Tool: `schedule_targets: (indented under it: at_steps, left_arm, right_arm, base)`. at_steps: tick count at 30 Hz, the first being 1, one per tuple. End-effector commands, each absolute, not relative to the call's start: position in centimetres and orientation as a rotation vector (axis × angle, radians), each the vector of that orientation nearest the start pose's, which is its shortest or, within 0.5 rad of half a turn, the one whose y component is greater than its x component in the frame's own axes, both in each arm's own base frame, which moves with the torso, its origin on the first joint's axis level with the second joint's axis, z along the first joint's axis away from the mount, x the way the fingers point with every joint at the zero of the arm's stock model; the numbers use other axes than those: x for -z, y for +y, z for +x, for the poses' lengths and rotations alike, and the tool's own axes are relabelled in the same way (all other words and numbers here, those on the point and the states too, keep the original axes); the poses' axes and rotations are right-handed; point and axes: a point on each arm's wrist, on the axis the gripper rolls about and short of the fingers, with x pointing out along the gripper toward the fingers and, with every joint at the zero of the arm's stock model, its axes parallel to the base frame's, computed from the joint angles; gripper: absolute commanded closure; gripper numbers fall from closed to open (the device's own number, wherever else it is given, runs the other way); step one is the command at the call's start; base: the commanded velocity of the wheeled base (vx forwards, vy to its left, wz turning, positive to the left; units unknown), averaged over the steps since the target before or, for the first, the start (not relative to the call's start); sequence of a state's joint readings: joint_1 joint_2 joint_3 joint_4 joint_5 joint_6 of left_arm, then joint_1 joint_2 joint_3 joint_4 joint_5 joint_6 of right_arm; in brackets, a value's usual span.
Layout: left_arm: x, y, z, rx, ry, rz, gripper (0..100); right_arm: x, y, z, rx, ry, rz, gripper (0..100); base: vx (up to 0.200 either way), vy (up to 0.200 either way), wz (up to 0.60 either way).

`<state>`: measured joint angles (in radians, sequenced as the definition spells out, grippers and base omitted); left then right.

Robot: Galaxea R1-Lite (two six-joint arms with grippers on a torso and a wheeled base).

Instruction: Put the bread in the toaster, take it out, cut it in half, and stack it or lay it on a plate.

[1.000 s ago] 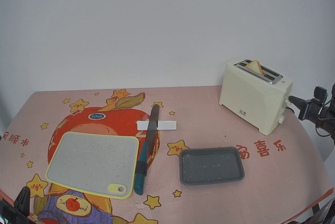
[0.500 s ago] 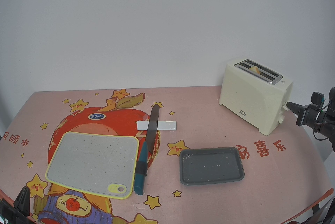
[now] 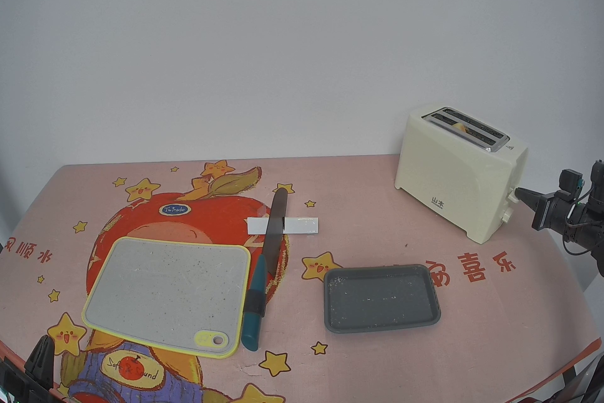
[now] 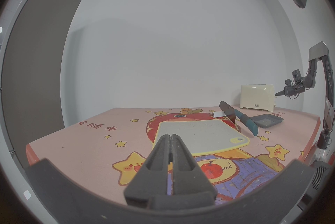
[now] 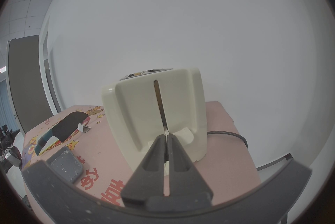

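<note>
Bread [image 3: 460,126] sunk low in the toaster [image 3: 462,171] slot.
Right gripper [image 3: 520,192], fingers together, at the toaster's lever end; left gripper [image 4: 171,138] likewise closed, over the table [image 3: 377,197] edge.

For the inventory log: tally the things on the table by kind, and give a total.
Toaster: 1
Bread slice, low in the toaster's slot: 1
Cutting board: 1
Knife: 1
Grey tray: 1
White strip under the knife blade: 1
Total: 6
</note>
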<state>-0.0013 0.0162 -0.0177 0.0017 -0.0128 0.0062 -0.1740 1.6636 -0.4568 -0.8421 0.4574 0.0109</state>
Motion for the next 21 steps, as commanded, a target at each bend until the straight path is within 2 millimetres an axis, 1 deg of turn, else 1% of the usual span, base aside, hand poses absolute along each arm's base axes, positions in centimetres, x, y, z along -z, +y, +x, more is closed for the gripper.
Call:
schedule_targets:
  at_steps: [1,15,21]
  left_arm:
    - [-7.53,-0.03,-2.28,0.015,0.001,0.006,100]
    - [-7.53,-0.02,-2.28,0.014,0.001,0.006,100]
    - [-7.53,-0.02,-2.28,0.014,0.001,0.006,100]
  right_arm:
    - [-12.32,-3.42,25.27,-0.278,0.364,0.129,100]
    - [-12.28,-3.41,25.24,-0.279,0.365,0.125,100]
    - [-12.74,-3.38,25.3,-0.282,0.346,0.12,100]
  base:
    - [0.0,0.0,0.0]
    - [0.0,0.0,0.0]
    - [0.0,0.0,0.0]
